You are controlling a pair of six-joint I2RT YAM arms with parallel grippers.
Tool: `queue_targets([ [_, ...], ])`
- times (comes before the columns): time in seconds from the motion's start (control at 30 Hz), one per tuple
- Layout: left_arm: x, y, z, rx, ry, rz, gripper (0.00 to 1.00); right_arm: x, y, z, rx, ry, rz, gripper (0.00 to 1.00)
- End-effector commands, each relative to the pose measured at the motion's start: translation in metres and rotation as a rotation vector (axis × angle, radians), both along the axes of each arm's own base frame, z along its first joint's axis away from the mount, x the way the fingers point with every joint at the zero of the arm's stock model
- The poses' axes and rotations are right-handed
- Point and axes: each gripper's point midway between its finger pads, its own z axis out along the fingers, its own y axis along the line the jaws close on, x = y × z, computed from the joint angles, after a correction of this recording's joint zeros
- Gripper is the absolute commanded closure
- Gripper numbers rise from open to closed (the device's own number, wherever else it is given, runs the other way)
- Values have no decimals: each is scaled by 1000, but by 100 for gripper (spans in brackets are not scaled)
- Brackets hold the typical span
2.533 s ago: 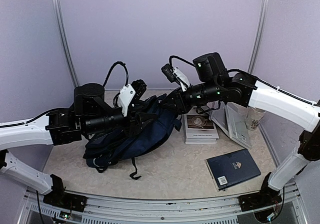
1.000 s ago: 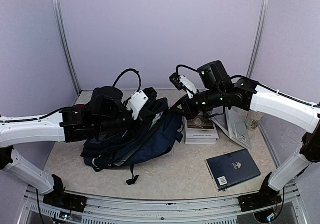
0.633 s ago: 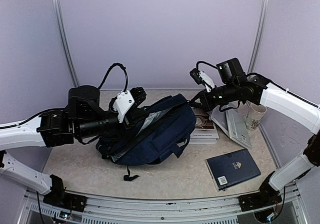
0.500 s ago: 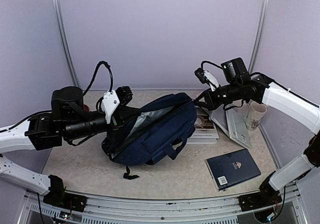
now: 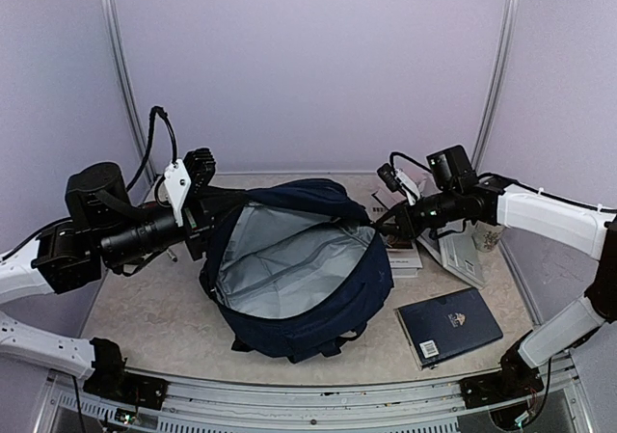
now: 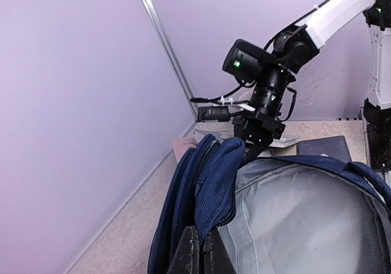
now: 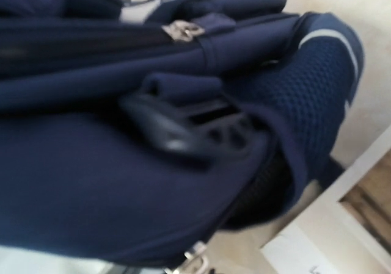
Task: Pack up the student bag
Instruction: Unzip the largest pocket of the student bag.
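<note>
One student bag (image 5: 318,319) now spread open, both jaws gripping its rim, one navy book (image 5: 449,327)

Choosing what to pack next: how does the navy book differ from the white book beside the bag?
The navy book is dark and lies alone at the front right, fully visible; the white book is pale, sits farther back, and is partly hidden by the edge of the student bag. Both lie flat on the table, outside the bag.
</note>
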Motion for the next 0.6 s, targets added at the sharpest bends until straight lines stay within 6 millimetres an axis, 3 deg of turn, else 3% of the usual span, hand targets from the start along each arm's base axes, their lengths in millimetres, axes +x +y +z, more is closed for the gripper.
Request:
queue_targets([
  [0.0,-39,8,95,-259,-168,-178,100,16,-2,-7,103,-7,-44,100],
  [0.2,-72,-13,72,-174,-183,-385,100,-4,17,18,243,-71,59,100],
  [0.3,-92,-17,59,-142,-179,-498,100,-13,18,17,254,-104,72,100],
  [0.43,-114,-24,41,-90,-163,-639,100,-10,17,18,262,-118,52,100],
  [0.57,-121,-31,36,-66,-146,-688,100,4,12,8,215,-129,-14,100],
])
